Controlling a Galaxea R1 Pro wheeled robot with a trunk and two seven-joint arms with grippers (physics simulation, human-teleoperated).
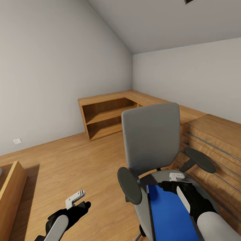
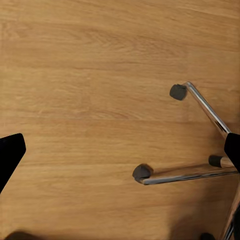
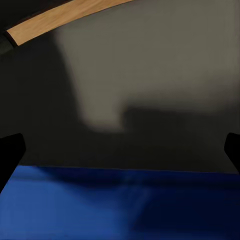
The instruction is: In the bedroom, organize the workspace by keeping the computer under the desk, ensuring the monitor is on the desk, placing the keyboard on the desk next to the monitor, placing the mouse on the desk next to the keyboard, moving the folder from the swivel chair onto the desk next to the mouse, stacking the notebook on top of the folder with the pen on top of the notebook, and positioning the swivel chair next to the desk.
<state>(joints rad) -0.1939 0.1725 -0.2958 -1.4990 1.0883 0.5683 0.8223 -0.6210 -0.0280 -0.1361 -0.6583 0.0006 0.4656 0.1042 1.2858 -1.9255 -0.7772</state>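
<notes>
The grey swivel chair [image 1: 151, 133] stands in front of me with its tall back facing the room's corner. A blue folder [image 1: 171, 217] lies flat on its seat. My right gripper [image 1: 167, 184] hovers open just above the folder's far edge, and the right wrist view has the folder [image 3: 120, 205] below the grey seat [image 3: 150, 75]. My left gripper [image 1: 82, 204] hangs open over the wooden floor, left of the chair. The chair's chrome base [image 2: 185, 175] and a caster [image 2: 177, 91] lie under it. The desk, monitor, keyboard, mouse and pen are out of view.
A light-wood chest with long bar handles [image 1: 222, 153] stands close against the chair's right side. A low wooden shelf unit [image 1: 106, 116] runs along the far corner. A wooden frame [image 1: 9, 191] juts in at the left. Open floor [image 1: 73, 162] lies between.
</notes>
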